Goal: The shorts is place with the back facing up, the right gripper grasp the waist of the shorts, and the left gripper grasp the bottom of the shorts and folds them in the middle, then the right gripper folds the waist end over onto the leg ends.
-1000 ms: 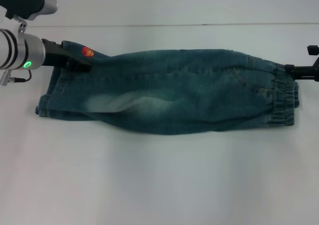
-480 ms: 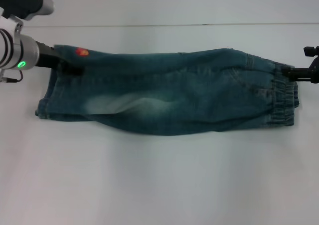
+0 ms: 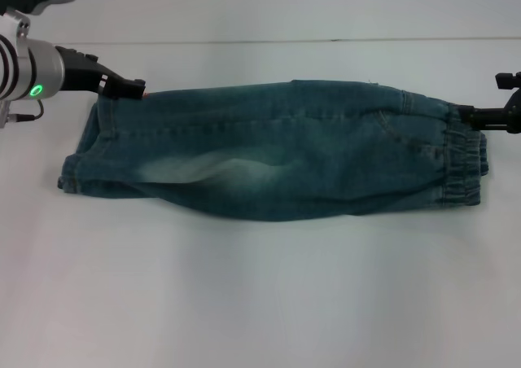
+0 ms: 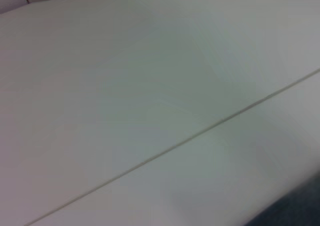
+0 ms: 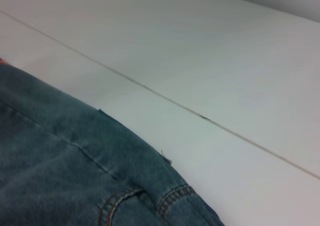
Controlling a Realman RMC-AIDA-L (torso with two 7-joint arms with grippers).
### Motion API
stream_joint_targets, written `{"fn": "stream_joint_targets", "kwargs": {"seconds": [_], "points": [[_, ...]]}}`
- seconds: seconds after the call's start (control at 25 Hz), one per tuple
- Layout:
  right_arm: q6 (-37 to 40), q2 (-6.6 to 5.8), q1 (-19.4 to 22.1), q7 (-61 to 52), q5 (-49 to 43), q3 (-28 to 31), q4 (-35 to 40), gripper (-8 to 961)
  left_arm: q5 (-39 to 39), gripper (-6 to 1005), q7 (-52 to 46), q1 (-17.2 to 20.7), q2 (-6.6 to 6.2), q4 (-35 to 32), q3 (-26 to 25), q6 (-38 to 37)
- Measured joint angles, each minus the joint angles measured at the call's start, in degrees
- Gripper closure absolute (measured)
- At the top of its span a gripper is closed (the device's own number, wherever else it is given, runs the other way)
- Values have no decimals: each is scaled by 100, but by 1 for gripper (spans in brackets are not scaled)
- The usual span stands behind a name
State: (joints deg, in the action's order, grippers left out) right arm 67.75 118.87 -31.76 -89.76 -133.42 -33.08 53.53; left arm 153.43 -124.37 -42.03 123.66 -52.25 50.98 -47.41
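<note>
The blue denim shorts (image 3: pixel 277 148) lie folded lengthwise across the white table, elastic waist to the right and leg ends to the left. My left gripper (image 3: pixel 134 86) sits at the far corner of the leg ends, its tip touching the fabric edge beside a small orange spot (image 3: pixel 145 94). At the far corner of the waistband, my right gripper (image 3: pixel 468 117) has its tip against the elastic. The right wrist view shows the denim edge and a pocket seam (image 5: pixel 75 166). In the left wrist view, a sliver of denim (image 4: pixel 300 211) shows in one corner.
A thin seam line (image 3: pixel 326 40) runs across the table (image 3: pixel 260 303) behind the shorts. White tabletop lies in front of and behind the garment.
My left gripper has moved from on top of the leg end to its far edge. The orange patch is now almost hidden. The right gripper has barely moved.
</note>
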Motion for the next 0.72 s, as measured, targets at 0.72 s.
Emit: {"fn": "stream_joint_targets", "kwargs": {"seconds": [0.72], "points": [[2128, -113, 1014, 83, 824, 433, 611, 37, -2721, 97, 1766, 428, -575, 53, -685, -4080]]}}
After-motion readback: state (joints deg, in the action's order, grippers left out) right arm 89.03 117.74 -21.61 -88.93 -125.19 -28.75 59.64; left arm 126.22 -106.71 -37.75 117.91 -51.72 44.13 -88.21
